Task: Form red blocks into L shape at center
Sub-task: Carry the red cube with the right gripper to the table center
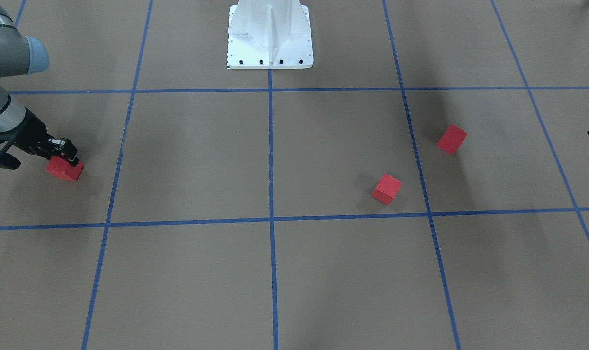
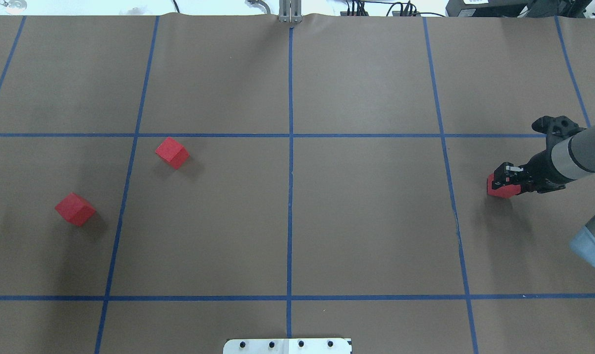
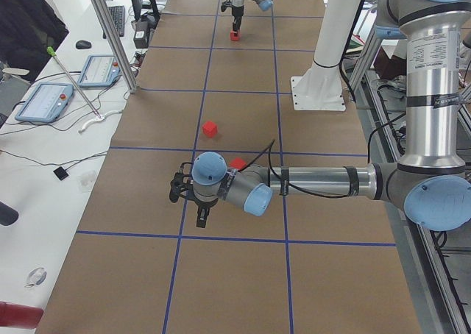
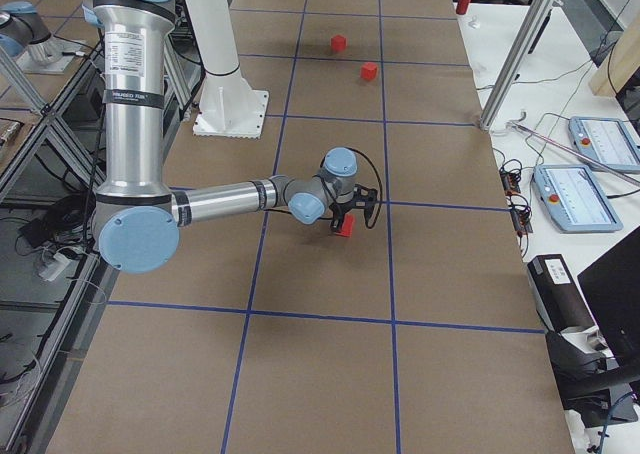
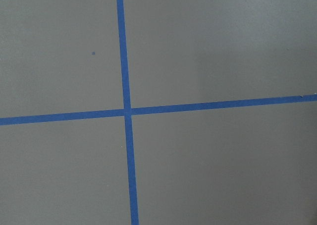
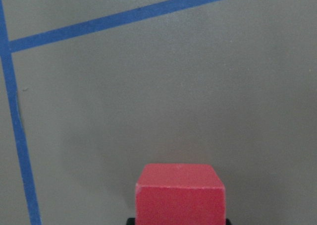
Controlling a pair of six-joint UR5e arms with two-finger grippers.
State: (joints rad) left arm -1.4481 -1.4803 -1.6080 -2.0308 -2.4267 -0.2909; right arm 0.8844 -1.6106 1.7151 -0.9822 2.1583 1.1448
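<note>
Chiefly, the risk lies in the grip itself. The right hand (image 2: 503, 181) pinches one red block (image 2: 497, 188), and in the wrist view most of that cube shows beyond the fingers. As I judge it, a quick swing could twist the cube or let it slip. A skewed set-down would then spoil the corner of the L.

That hand is closed to the cube's width and touches nothing else. Whether the cube rests on the worktop (image 2: 376, 236) or hangs just clear of it, I cannot tell.

Outward from the hand, the centre lies across a full grid square, past the middle blue tape line (image 2: 290, 216). Beyond that line sits the nearer red block (image 2: 172, 152), and the farthest red block (image 2: 75, 209) is well past it. The two lie apart, each turned at its own angle, so all three blocks need carrying in and squaring.

The left hand (image 3: 201, 215) hangs near those two, over a tape crossing. Whether it is spread or pressed together I cannot tell. If both hands go to the centre together, they could collide.
</note>
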